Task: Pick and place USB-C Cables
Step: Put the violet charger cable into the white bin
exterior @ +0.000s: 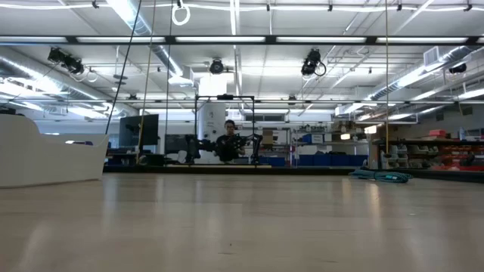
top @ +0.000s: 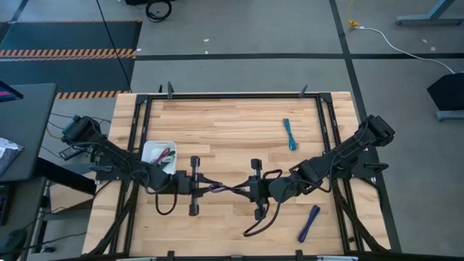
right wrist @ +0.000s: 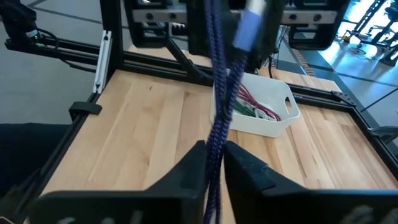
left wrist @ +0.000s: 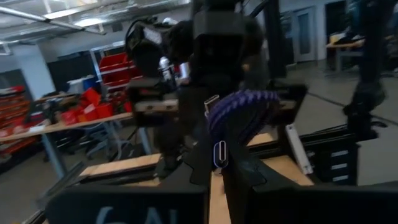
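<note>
Purple USB-C cable [right wrist: 219, 118] strung mid-worktop [top: 232, 123] between both tools: left tool [top: 204, 185] clamped shut on one end, right tool [top: 245, 190] only loosely about the other; recommend right lets go fully before left carries to white tray [top: 149, 150].
</note>
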